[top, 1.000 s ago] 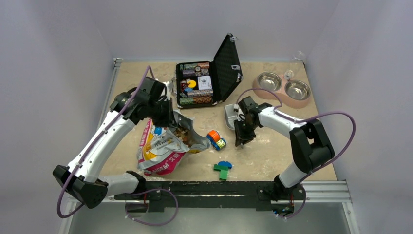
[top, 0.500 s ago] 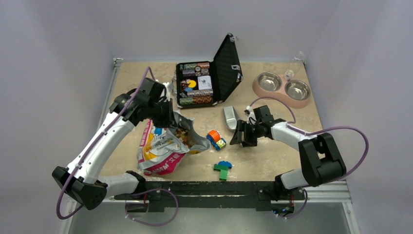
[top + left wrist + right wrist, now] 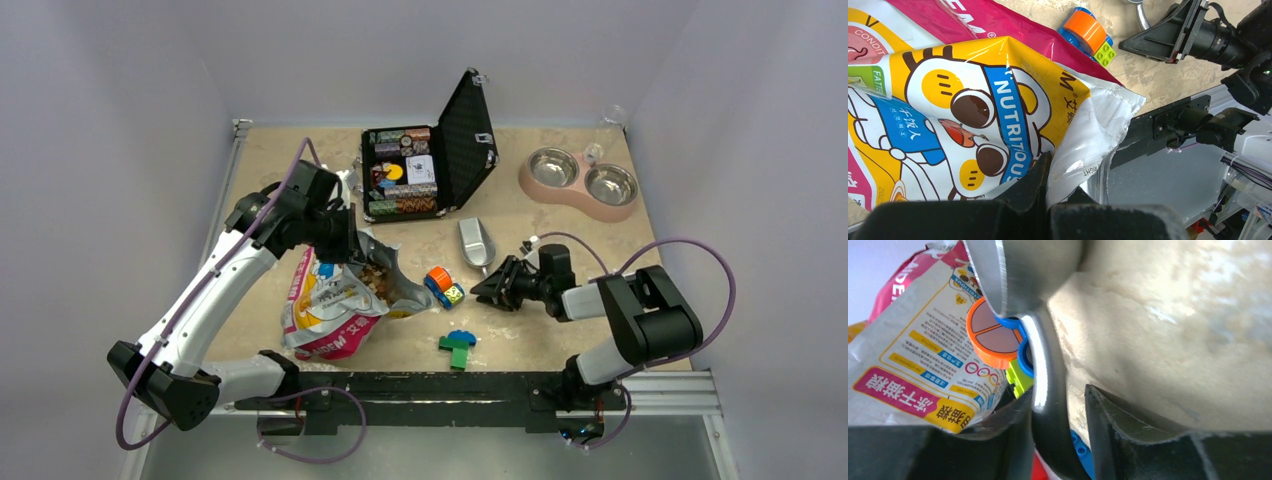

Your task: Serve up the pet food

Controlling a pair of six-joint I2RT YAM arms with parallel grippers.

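The pet food (image 3: pixel 378 278) shows as brown kibble in the open mouth of a colourful bag (image 3: pixel 335 300) lying on the table. My left gripper (image 3: pixel 342 240) is shut on the bag's upper edge; in the left wrist view the gripper (image 3: pixel 1058 177) pinches the white film of the bag (image 3: pixel 973 90). A metal scoop (image 3: pixel 477 243) lies right of the bag. My right gripper (image 3: pixel 495 285) lies low by the scoop's handle. In the right wrist view the handle (image 3: pixel 1048 405) stands between the open gripper's (image 3: pixel 1058 400) fingers, touching the left one, with a gap to the right one.
A pink double bowl (image 3: pixel 580 180) stands at the back right. An open black case of chips (image 3: pixel 410 170) sits behind the bag. An orange and blue toy (image 3: pixel 443 285) lies between the bag and my right gripper. Green and blue blocks (image 3: pixel 458 347) lie near the front edge.
My right arm has turned its gripper low by the scoop, fingers now pointing left round the handle. The left arm and bag have not moved.
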